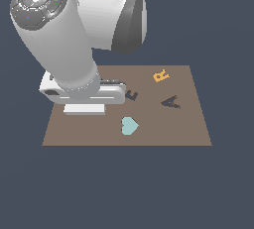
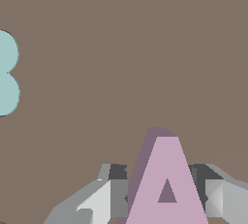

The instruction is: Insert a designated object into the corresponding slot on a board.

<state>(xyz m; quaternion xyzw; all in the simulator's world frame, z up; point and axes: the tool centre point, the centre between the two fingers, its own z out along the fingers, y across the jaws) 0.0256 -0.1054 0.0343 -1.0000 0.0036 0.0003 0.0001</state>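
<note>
**Lilac A between the fingers, low over the board**

A flat dark blue-grey ground fills the scene; on it lies the brown board [image 1: 188, 124], a plain rectangle. In the exterior view, the arm [image 1: 64, 49] hangs over the board's left part, hiding the gripper and block there.

The wrist view shows the lilac A [image 2: 167, 184] between the gripper's [image 2: 164, 199] two fingers [image 2: 109, 199], one on each side of its legs, closed against it. The A's long axis runs from its feet at the gripper out to its apex, pointing away across bare board. The A's own side face shows in a darker purple.

Readable marks on the board: an orange R [image 1: 161, 76], a dark E recess [image 1: 132, 95] partly behind the arm, and the dark A slot [image 1: 171, 102], tilted, towards the exterior view's right. The teal heart [image 1: 129, 125] sits nearer the front edge, well apart from the slot.
</note>
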